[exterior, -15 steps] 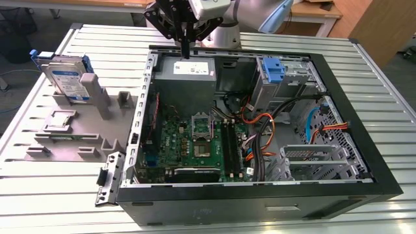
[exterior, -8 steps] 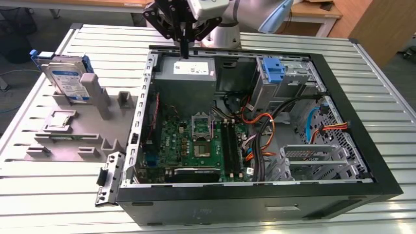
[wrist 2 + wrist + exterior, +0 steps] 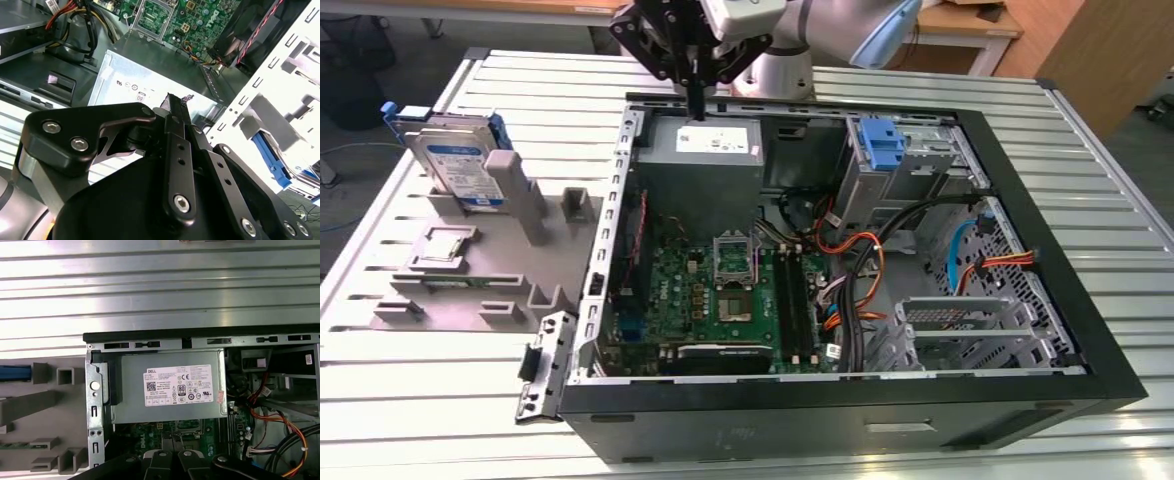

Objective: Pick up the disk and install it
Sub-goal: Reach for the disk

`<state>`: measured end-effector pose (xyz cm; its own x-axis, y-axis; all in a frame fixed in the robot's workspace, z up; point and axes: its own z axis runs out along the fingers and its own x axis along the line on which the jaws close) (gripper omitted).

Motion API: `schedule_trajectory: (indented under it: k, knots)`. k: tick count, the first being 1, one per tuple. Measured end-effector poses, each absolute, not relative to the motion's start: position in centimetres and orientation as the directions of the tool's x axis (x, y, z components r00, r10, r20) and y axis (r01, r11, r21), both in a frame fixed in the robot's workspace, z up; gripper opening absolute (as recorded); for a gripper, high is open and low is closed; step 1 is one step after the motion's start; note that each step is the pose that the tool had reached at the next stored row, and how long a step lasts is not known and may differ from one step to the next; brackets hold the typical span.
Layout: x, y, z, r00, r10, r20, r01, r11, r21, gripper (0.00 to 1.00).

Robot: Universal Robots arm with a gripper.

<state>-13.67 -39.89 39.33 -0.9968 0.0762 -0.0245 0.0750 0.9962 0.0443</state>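
Observation:
The disk (image 3: 460,165) stands upright in a slot of the grey fixture (image 3: 467,270) at the exterior view's left, outside the computer case. It is a silver drive with a white and blue label, framed by a blue carrier. My gripper (image 3: 698,112) hangs over the power supply (image 3: 704,145) at the back of the open case, well to the right of the disk. Its fingers are shut with nothing between them. In the second wrist view the shut gripper (image 3: 175,101) points at the power supply (image 3: 145,82).
The open computer case (image 3: 1014,380) lies on a slatted metal table (image 3: 1107,210). Inside are the motherboard (image 3: 720,290), orange and black cables (image 3: 867,270), a blue bracket (image 3: 882,145) in the back drive bay and a metal cage (image 3: 961,325). The first wrist view shows the power supply (image 3: 170,385).

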Motion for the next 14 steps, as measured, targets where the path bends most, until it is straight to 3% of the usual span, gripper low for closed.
schedule_trajectory:
  k: [14]
  knots:
    - [-13.99, -39.89, 39.33, -0.997, 0.076, -0.024, 0.075, 0.996, 0.044, 0.1]
